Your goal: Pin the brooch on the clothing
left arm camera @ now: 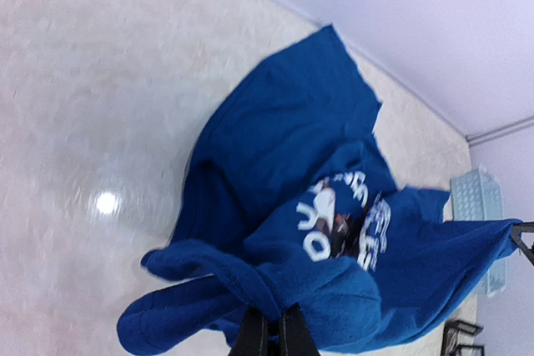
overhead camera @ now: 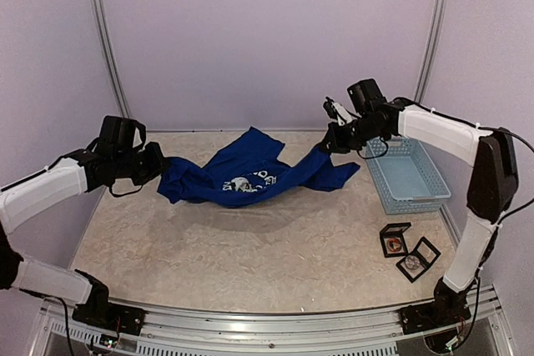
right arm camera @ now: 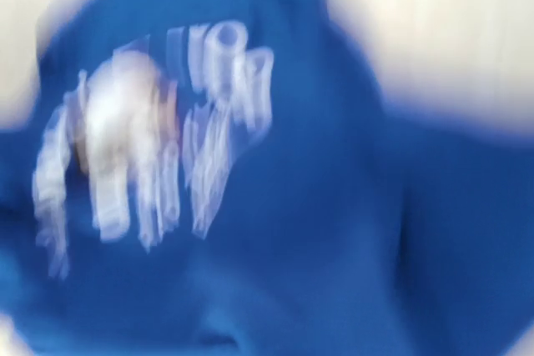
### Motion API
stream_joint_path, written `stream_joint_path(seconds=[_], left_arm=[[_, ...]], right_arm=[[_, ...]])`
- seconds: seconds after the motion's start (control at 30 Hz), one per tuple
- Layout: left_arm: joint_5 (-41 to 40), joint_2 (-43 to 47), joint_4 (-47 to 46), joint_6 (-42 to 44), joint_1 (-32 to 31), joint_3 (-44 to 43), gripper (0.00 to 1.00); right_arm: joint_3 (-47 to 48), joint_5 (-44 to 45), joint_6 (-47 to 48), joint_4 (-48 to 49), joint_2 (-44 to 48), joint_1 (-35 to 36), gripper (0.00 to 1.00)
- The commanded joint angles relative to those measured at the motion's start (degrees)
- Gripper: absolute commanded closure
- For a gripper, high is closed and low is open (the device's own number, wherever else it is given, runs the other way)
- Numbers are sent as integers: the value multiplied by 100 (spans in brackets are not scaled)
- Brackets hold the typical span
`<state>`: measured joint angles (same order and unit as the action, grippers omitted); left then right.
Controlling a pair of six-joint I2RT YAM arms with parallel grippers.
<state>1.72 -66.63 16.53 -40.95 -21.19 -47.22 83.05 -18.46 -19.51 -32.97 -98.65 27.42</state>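
Open worktop runs back from the front edge, with two small black cases near the front right corner. Over the middle, the T-shirt hangs lifted and sagging, its long axis running from the left edge toward the right edge, print upward. The left fingers are closed on its left end and the right fingers clamp its right end. A light-blue basket sits farther back by the right edge.

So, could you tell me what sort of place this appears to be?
Probably a robot lab test cell: plain pale walls with metal rails, a marbled tabletop, and the left arm and right arm bolted to an aluminium frame.
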Motion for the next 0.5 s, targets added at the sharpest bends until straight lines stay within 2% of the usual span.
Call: stream_joint_path(seconds=[0.0,0.03,0.1,0.13,0.2,0.27,0.33,0.47], left_arm=[[396,-1450,-756,390,591,-2653,100],[412,-1700,-617,522,625,-3404,100],[161,-2159,-317,811,624,-4780,100],[-17,-2289,-211,955,624,-5353,100],[-306,-2372,-66,1253,648,-6043,100],[-476,-2263,-30,1480,701,-6160,100],[-510,-1976,114,1623,697,-5911,100],[-448,-1205,520,1573,483,-4442,100]], right_arm=[[3140,-452,134,629,-1547,-584,100],[4042,-438,19,718,-1848,-665,100],[5218,-403,-117,1378,-2159,-716,100],[5431,-427,-217,1890,-2140,-714,100],[5204,-565,-411,2961,-1896,-712,100],[4843,-488,-465,3478,-1586,-716,100],[4371,-432,-341,3468,-1268,-712,100],[2471,-644,-258,3193,-408,-677,100]])
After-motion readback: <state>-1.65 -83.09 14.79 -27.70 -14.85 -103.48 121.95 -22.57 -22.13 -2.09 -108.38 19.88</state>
